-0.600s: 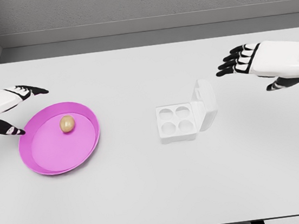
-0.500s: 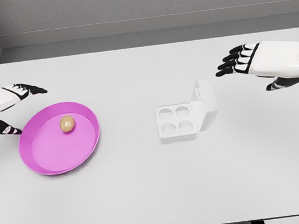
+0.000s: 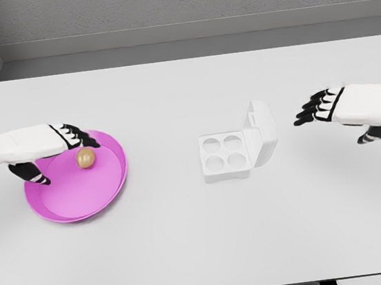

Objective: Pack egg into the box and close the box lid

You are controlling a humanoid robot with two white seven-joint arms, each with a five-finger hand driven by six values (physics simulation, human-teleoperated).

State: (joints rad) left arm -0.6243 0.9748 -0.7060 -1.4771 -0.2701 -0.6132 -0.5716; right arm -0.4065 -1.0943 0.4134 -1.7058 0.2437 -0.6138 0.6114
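White table (image 3: 189,247) runs bare across the near side. Moving back on the left, there's the pink plate (image 3: 73,202), w/ the egg (image 3: 85,157) sitting in its far half, not yet packed. Left hand (image 3: 44,143) is over the plate's far-left rim, fingers spread & loose, holding nothing; black fingertips (image 3: 87,142) are just beside the egg on its far side, thumb down over the plate's left part. Can't tell if any tip touches the egg.

Centre, approx. level w/ the egg: white box (image 3: 225,155), 4 round cups, all vacant. Lid (image 3: 264,133) stands up, hinged on the box's right edge, wide open.

Right side, well apart from the box: right hand (image 3: 342,106) hovers above the table, fingers extended toward the lid, relaxed, gripping nothing.

Far back: grey wall (image 3: 174,5).
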